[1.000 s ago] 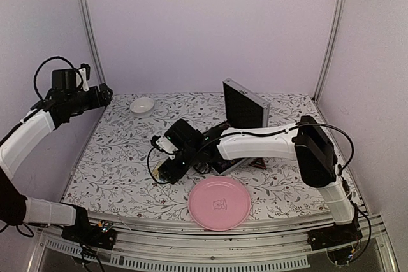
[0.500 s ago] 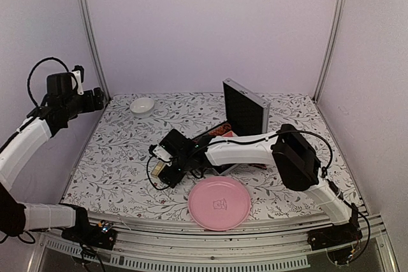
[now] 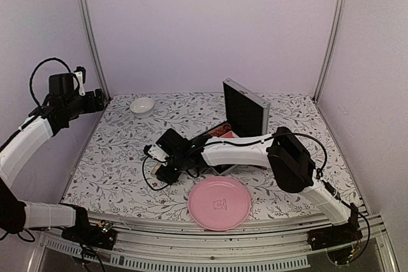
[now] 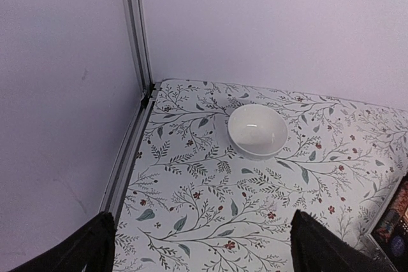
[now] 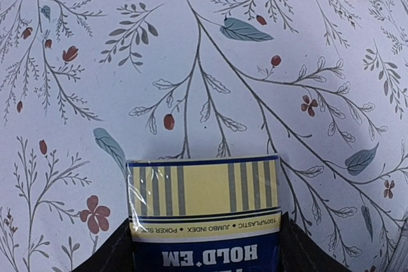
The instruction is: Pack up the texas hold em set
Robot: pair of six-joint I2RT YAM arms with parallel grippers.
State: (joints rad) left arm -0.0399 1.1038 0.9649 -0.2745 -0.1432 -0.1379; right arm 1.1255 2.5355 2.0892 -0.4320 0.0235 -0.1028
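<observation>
The silver case [image 3: 246, 107] stands open at the table's middle, its black-lined lid upright; its base with chips [image 3: 220, 133] is partly hidden behind my right arm. My right gripper [image 3: 157, 164] reaches left of the case, low over the table. In the right wrist view its fingers [image 5: 107, 258] press both sides of a blue and yellow card deck [image 5: 204, 211], which they are shut on. My left gripper [image 3: 102, 97] is open and empty, held high at the far left. The case's corner [image 4: 395, 234] shows in the left wrist view. Button and dice are not visible.
A small white bowl [image 3: 142, 104] sits at the back left, beyond my left gripper in its wrist view [image 4: 257, 130]. A pink round plate [image 3: 219, 203] lies at the front edge, right of my right gripper. A metal post [image 4: 132, 30] runs along the left wall.
My right gripper has moved down and a little left, and has just closed on the card deck. My left arm has drawn slightly back to the left.
</observation>
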